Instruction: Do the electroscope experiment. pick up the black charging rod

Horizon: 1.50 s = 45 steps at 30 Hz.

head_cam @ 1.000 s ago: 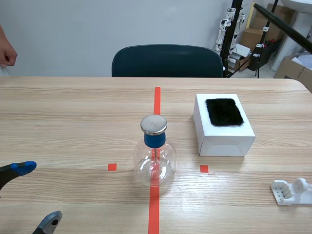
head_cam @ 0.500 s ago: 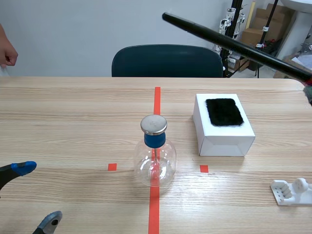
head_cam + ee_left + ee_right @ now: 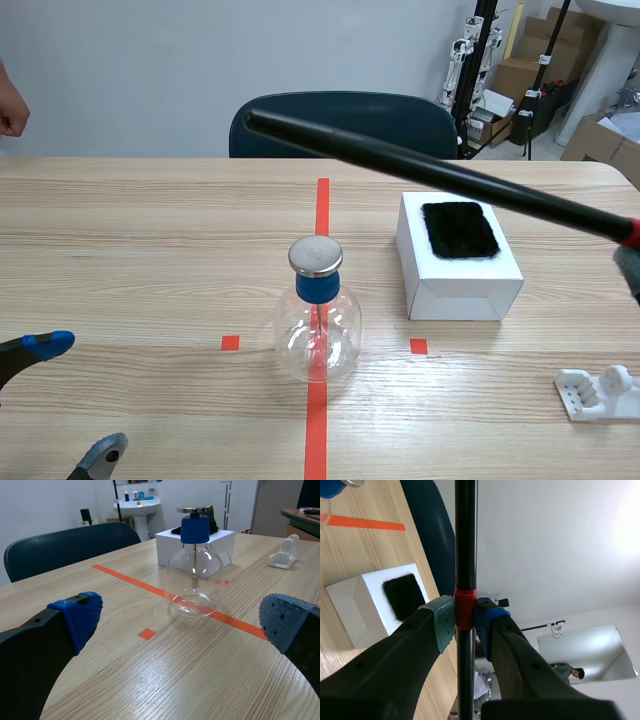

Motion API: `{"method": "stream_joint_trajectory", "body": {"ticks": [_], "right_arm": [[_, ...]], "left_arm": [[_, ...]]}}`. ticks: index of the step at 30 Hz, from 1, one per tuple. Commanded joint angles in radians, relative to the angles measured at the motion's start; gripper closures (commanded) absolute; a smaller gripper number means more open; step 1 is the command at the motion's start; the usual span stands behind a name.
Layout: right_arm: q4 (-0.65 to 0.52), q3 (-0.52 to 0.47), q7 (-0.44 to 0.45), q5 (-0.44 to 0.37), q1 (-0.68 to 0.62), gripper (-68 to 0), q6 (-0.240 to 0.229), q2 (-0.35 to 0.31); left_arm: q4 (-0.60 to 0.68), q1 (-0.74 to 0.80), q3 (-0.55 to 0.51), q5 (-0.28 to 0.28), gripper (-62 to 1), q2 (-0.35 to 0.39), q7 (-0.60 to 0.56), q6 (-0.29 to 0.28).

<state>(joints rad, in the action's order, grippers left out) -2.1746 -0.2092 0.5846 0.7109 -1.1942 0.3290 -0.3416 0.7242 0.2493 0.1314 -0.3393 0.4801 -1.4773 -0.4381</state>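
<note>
The long black charging rod (image 3: 430,172) hangs in the air, slanting from the right edge up over the white box to the chair. My right gripper (image 3: 465,614) is shut on its red band (image 3: 464,605); in the scene view only a bit of that gripper (image 3: 630,265) shows at the right edge. The glass flask electroscope (image 3: 317,315) with a blue collar and metal cap stands on the red centre line. My left gripper (image 3: 62,400) sits open low at the left, and from its wrist camera the flask (image 3: 194,567) stands well ahead of the blue fingertips (image 3: 80,615).
A white box (image 3: 458,262) topped with a black fur pad (image 3: 459,229) stands right of the flask. A white plastic stand (image 3: 598,392) lies at the front right. A dark chair (image 3: 343,125) is behind the table. A person's hand (image 3: 10,112) shows at the far left.
The rod has swung down and leftward across the scene, its tip travelling from the upper right to above the chair. The left arm has stayed still.
</note>
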Motion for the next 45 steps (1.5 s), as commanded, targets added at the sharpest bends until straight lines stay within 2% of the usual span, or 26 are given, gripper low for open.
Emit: {"method": "stream_joint_trajectory", "body": {"ticks": [1, 5, 45], "right_arm": [[0.011, -0.008, 0.011, 0.023, 0.011, 0.0, 0.011, -0.010], [0.037, -0.008, 0.017, 0.074, 0.014, 0.0, 0.020, -0.010], [0.039, -0.008, 0.043, 0.075, 0.047, 0.1, 0.022, -0.010]], "left_arm": [[0.014, 0.000, -0.008, 0.010, -62.3, 0.008, -0.014, 0.000], [0.014, 0.000, -0.008, 0.010, -62.3, 0.008, -0.014, 0.000], [0.014, 0.000, -0.008, 0.010, -62.3, 0.008, -0.014, 0.000]]}}
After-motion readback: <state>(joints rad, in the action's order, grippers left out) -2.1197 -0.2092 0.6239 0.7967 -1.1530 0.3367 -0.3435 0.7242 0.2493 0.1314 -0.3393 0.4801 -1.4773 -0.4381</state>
